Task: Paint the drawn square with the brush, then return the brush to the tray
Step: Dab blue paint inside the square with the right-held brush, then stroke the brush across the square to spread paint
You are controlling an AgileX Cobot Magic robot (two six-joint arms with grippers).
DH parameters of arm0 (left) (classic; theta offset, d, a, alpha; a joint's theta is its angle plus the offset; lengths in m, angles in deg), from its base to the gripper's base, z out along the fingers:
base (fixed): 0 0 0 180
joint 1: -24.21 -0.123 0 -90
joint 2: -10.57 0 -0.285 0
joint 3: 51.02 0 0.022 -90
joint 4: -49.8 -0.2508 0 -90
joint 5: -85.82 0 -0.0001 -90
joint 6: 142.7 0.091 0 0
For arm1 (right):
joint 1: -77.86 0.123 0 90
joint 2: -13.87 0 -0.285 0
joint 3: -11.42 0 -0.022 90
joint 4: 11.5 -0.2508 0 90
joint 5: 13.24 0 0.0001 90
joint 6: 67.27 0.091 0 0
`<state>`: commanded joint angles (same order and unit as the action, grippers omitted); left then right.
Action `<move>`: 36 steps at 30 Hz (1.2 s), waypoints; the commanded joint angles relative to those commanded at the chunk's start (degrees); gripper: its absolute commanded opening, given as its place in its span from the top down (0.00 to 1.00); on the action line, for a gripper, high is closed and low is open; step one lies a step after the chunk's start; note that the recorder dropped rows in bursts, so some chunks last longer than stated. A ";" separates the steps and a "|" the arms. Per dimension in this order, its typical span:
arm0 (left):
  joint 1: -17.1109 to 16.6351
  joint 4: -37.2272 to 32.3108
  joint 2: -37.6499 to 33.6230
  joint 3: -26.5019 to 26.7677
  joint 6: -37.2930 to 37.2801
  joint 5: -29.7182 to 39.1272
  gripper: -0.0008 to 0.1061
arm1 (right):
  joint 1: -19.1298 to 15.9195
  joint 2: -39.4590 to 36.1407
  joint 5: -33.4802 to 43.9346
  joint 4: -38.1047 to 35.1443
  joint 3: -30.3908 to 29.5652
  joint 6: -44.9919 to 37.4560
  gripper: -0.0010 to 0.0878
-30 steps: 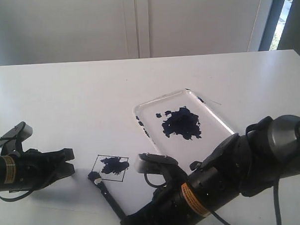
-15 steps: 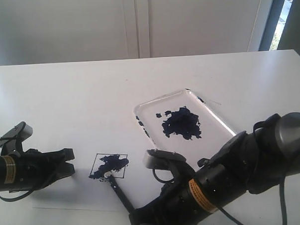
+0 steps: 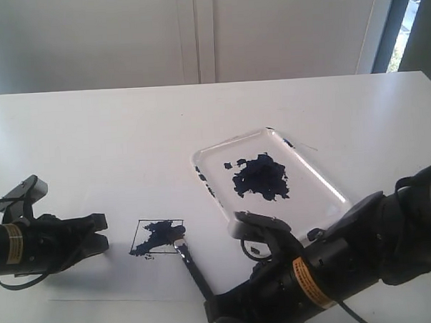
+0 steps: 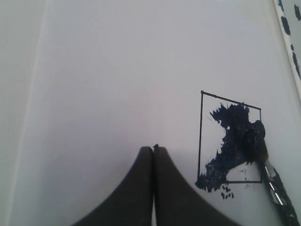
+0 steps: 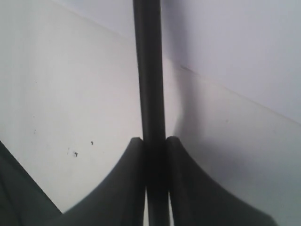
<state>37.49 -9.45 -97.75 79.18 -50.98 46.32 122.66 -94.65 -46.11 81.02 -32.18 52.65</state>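
The drawn square (image 3: 157, 238) (image 4: 230, 139) lies on a white paper sheet (image 3: 77, 278), smeared with ragged dark blue paint that spills past its lower left corner. The brush (image 3: 194, 270) (image 4: 270, 176) has its bristles on the square's right side, its black handle (image 5: 149, 70) running back into my right gripper (image 3: 213, 304) (image 5: 154, 140), which is shut on it. The tray (image 3: 322, 175) sits behind and to the right with a dark blue blotch (image 3: 260, 177). My left gripper (image 3: 98, 232) (image 4: 154, 148) is held shut and empty well above the table, left of the square.
The white table (image 3: 92, 131) stretches back to a pale wall. The paper's edge (image 5: 221, 89) shows in the right wrist view. A strip of the tray rim with dark marks (image 4: 288, 28) shows at the left wrist view's border.
My right gripper has swept the brush rightward across the square, from its lower left corner to its right side, leaving more paint. The left arm has not moved.
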 joint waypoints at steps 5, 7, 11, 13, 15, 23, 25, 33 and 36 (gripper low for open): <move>0.00 0.00 0.00 0.00 0.00 0.00 0.99 | 3.55 -0.14 -0.12 -1.94 2.29 0.00 0.99; 0.00 0.00 0.00 0.00 0.00 0.00 0.99 | 5.26 -0.14 -0.12 -2.12 3.53 0.00 0.99; 0.00 -0.27 0.00 0.00 -0.14 0.00 0.99 | 6.76 -0.14 1.64 -2.74 5.16 0.00 0.99; 0.00 -1.13 0.00 0.00 -0.48 0.00 0.99 | 6.64 -0.14 3.69 -2.74 5.25 0.00 0.99; 0.00 -1.80 0.00 0.00 -0.82 0.00 0.99 | 6.49 -0.14 6.47 -2.74 5.25 0.00 0.99; 0.00 -1.92 0.00 0.00 -1.43 -0.40 0.99 | 6.49 -0.14 8.17 -3.64 5.25 0.00 0.99; 0.00 -2.17 0.00 0.00 -1.43 -0.98 0.99 | 6.49 -0.14 7.78 -3.43 5.25 0.00 0.99; 0.00 -3.05 0.00 0.00 -1.78 -1.31 0.99 | 6.49 -0.62 1.70 -2.45 4.76 0.00 0.99; 0.00 -3.47 0.00 0.00 -1.92 -1.31 0.99 | 6.49 -0.62 0.84 -2.79 2.95 0.00 0.99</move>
<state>37.49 -12.92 -97.75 79.18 -52.91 45.00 129.15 -95.27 -45.28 78.24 -29.23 52.65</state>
